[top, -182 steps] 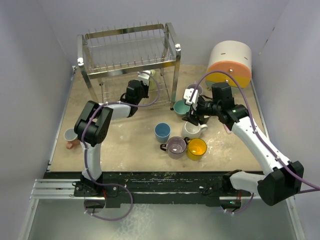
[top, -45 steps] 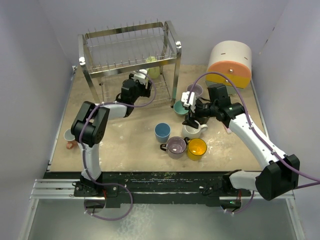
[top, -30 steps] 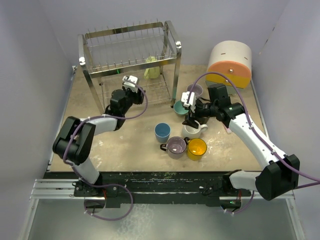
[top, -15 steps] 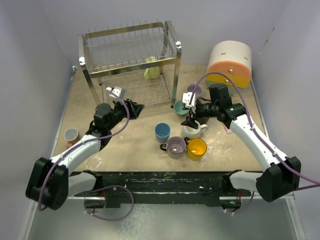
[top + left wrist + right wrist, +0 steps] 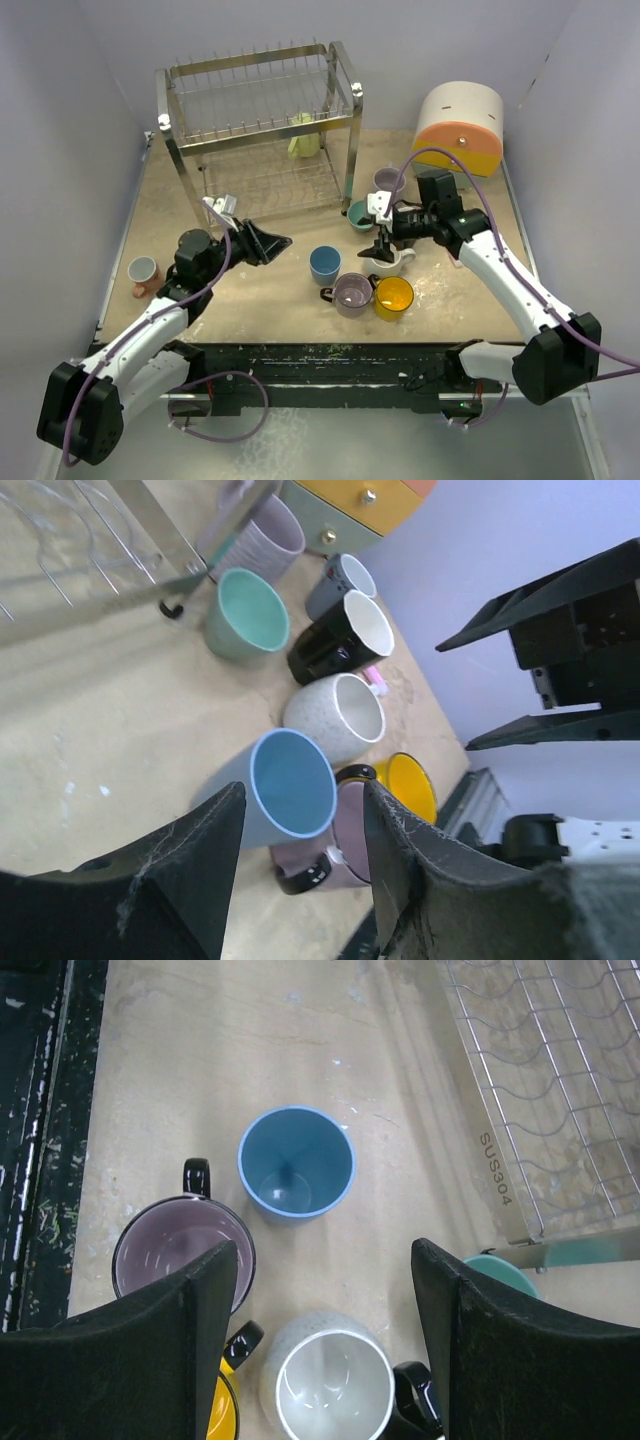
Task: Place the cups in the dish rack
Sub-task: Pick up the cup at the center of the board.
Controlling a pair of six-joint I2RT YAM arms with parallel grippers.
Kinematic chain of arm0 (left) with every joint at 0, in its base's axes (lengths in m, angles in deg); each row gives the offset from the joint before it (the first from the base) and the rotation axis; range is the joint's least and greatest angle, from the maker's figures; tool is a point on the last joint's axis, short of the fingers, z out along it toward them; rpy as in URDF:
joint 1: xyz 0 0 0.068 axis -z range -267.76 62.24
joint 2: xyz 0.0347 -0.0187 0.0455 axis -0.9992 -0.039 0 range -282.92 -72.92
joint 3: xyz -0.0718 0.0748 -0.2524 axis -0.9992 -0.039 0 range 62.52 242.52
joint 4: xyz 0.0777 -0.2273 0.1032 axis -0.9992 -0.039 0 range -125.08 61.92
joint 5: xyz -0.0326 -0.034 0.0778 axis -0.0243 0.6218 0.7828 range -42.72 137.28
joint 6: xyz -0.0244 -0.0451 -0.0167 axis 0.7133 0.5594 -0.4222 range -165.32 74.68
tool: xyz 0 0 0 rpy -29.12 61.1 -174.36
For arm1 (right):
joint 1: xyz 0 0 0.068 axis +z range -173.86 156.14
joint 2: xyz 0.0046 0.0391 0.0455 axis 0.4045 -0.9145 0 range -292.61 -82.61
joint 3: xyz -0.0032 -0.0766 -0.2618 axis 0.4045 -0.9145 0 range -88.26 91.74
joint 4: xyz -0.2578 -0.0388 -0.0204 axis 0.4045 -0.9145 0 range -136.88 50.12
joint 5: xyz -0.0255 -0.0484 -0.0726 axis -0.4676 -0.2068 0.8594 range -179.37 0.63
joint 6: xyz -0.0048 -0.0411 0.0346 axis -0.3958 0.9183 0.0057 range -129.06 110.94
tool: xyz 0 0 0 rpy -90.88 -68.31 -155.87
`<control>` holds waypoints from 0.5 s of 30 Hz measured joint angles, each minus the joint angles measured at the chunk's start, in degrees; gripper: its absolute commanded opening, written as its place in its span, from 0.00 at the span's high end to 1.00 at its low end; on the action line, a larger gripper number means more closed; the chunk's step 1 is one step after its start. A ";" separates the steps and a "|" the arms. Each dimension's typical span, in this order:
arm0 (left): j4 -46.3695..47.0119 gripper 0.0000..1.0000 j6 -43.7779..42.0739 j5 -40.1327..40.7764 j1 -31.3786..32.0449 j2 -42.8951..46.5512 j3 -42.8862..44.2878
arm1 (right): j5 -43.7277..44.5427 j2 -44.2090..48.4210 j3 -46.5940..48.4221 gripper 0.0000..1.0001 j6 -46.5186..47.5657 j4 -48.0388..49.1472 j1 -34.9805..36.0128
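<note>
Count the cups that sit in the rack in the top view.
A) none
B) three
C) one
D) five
C: a single pale yellow cup stands inside the rack, near its right end.
</note>
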 measured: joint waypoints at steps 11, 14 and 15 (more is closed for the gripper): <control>2.64 0.44 10.78 -2.89 0.00 2.84 -3.28 | 0.79 -1.57 1.25 0.28 5.88 -3.54 0.02; 0.85 0.44 10.78 -2.08 0.00 4.74 -3.34 | 2.91 -4.13 4.70 0.28 6.80 -6.05 0.48; 0.15 0.44 10.75 -1.42 0.00 5.53 -3.67 | 3.82 -4.92 5.68 0.28 6.91 -6.69 0.79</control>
